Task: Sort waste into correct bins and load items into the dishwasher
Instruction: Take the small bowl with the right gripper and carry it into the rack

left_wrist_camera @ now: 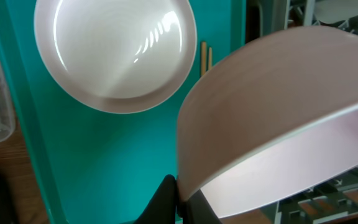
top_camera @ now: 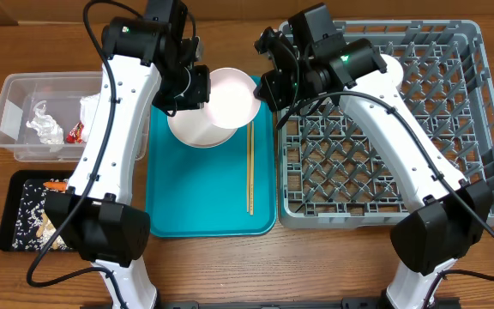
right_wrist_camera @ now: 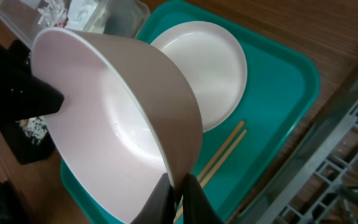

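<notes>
While both arms are hanging over the teal tray (top_camera: 187,197), L gripper (left_wrist_camera: 179,200) & R gripper (right_wrist_camera: 179,194) are each pinching shut on opposite rims of the bowl (top_camera: 234,93), holding it in mid-air. Plate (top_camera: 197,133) is lying on the tray below, chopsticks (top_camera: 250,167) just beside it, rack (top_camera: 485,129) standing to the right.

Wooden table (top_camera: 230,266), pretty packed. Far left there's a clear tub (top_camera: 11,120), with a black tray (top_camera: 7,210) just beside it toward the near edge. A teal tray (top_camera: 195,189) sits in the middle, and a big grey rack (top_camera: 341,172) is right up against its right side.
</notes>
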